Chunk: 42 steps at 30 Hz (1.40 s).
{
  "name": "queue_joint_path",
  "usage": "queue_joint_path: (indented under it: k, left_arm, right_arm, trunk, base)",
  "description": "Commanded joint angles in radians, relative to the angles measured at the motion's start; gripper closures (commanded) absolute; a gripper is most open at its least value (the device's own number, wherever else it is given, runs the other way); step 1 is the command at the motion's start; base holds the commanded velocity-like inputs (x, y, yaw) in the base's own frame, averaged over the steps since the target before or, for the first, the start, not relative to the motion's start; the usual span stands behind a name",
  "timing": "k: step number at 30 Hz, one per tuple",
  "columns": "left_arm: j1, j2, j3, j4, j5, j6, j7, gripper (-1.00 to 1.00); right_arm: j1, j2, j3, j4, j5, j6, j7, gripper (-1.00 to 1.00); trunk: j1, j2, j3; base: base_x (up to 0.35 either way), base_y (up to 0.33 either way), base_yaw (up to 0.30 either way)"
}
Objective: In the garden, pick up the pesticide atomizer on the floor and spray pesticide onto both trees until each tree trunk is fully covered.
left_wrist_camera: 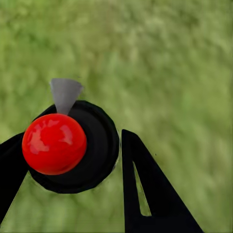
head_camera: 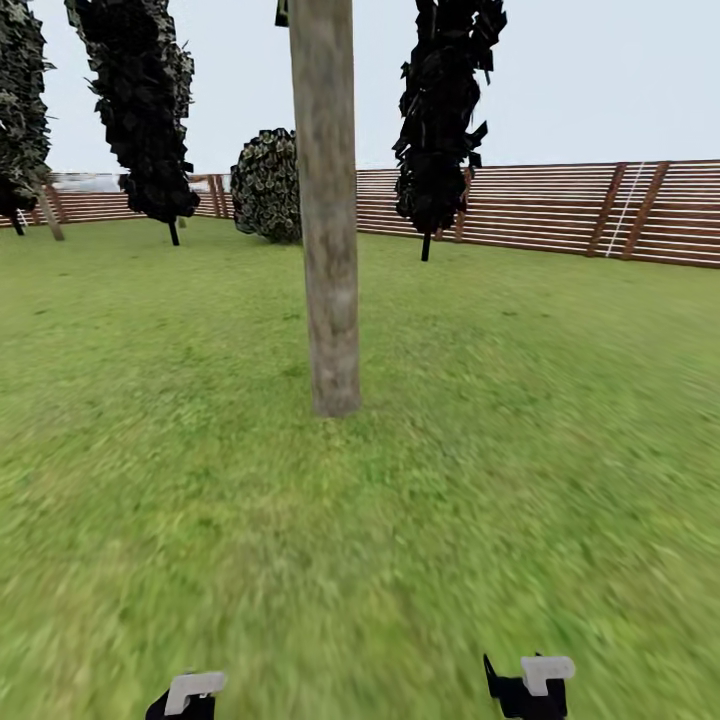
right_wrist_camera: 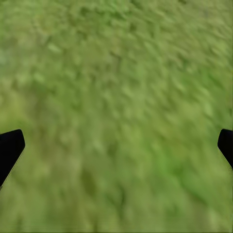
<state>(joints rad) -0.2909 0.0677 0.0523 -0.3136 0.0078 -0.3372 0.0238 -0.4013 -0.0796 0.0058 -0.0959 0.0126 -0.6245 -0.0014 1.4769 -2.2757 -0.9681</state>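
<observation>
Green grass lawn [head_camera: 520, 420] spreads openly around the thick grey-brown bark trunk [head_camera: 328, 230], whose crown is cut off. The left gripper [left_wrist_camera: 73, 160] pinches a red-capped black atomizer [left_wrist_camera: 63, 145], its body hidden; the right gripper [right_wrist_camera: 116, 145] stands spread.

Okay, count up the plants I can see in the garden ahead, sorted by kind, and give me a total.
Thick bare tree trunk: 1
Thin-trunked trees with dark foliage: 3
Rounded bush by the fence: 1
Total: 5
</observation>
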Motion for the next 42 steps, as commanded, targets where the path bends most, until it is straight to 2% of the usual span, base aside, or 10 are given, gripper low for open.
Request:
queue_joint_path:
  k: [1, 27, 42]
  left_arm:
    - [-0.001, 0.000, 0.001, 0.001, 0.001, -0.003, 0.001, 1.00]
    - [-0.001, 0.000, 0.001, 0.001, 0.001, -0.003, 0.001, 1.00]
    - [-0.001, 0.000, 0.001, 0.001, 0.000, -0.003, 0.001, 1.00]
  right_arm:
    - [-0.001, 0.000, 0.000, 0.001, 0.001, -0.003, 0.000, -1.00]
    - [-0.001, 0.000, 0.000, 0.001, 0.001, -0.003, 0.000, -1.00]
    - [-0.001, 0.000, 0.000, 0.001, 0.000, -0.003, 0.000, -1.00]
  trunk:
    - [0.000, 0.000, -0.001]
    - [0.000, 0.000, -0.001]
    - [0.000, 0.000, -0.001]
  base:
    - [0.338, 0.000, 0.000]
    - [0.337, 0.000, 0.003]
    - [0.338, 0.000, 0.211]
